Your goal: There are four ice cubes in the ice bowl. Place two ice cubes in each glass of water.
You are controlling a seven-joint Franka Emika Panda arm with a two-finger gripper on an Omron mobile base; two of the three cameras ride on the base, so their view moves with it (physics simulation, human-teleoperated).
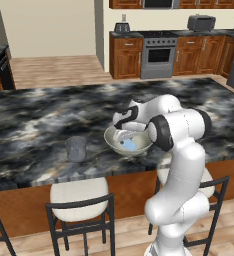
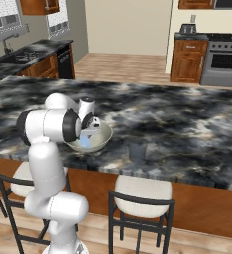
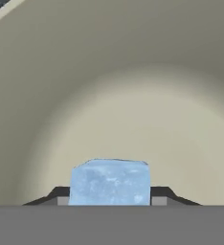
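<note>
No brand, label or writing can be read anywhere; the kitchen surfaces are plain. In the hand view, at the lower centre of the frame, a pale blue ice cube (image 3: 109, 183) sits squarely between the two dark fingertips (image 3: 61, 194), which press against its left and right sides; the gripper (image 3: 109, 197) is clenched on that cube. Behind it the smooth beige inner wall of the ice bowl (image 3: 133, 86) curves across the rest of the frame.

In the left base view the ice bowl (image 1: 110, 138) rests at the centre of the frame on the dark marbled counter (image 1: 39, 120); the white arm bends down into it, and a blue patch, probably ice, shows inside. A glass of water (image 1: 76, 149) stands left of the bowl, near but apart; in the right base view a second, faint glass (image 2: 137, 151) seems to stand right of the bowl (image 2: 102, 140). Two stools (image 1: 79, 197) sit below the counter edge; a stove (image 1: 158, 54) lies at the upper right.
</note>
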